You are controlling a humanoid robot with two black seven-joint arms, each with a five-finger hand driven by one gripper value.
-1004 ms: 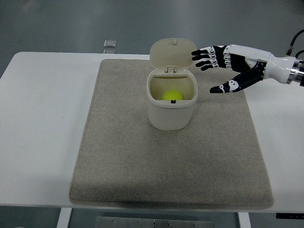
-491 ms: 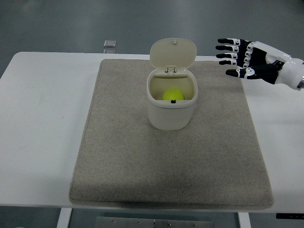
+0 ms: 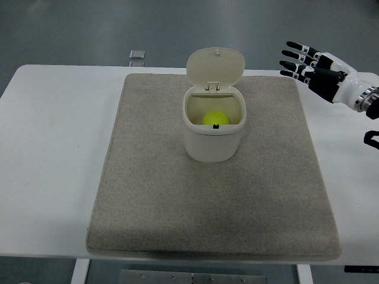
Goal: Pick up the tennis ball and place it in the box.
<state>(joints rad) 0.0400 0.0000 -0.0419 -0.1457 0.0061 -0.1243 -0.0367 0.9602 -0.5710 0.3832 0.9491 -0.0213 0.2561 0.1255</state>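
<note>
Your white table [image 3: 53,154] fills most of the view, running under the right hand [image 3: 317,70] and out to its left. On it lies a large beige felt mat [image 3: 177,201], whose far right corner sits just below and slightly right of the hand's fingertips. The hand itself comes in from the right edge, held above the table's far right corner, and you can see its fingers [image 3: 294,56] spread apart and holding nothing, pointing left toward the bin's lid.

Well to the left of the hand, and a little nearer to you, a cream bin-shaped box [image 3: 213,137] stands upright on the mat. Its hinged lid [image 3: 215,66] is tipped up and back, roughly level with the hand. Inside the box you can see the yellow-green tennis ball [image 3: 213,119] resting on the bottom, well apart from the hand. A small dark latch shows on the box's front rim.

Far left of the hand, beyond the table's far edge, a small grey square plate [image 3: 137,54] lies on the floor.
</note>
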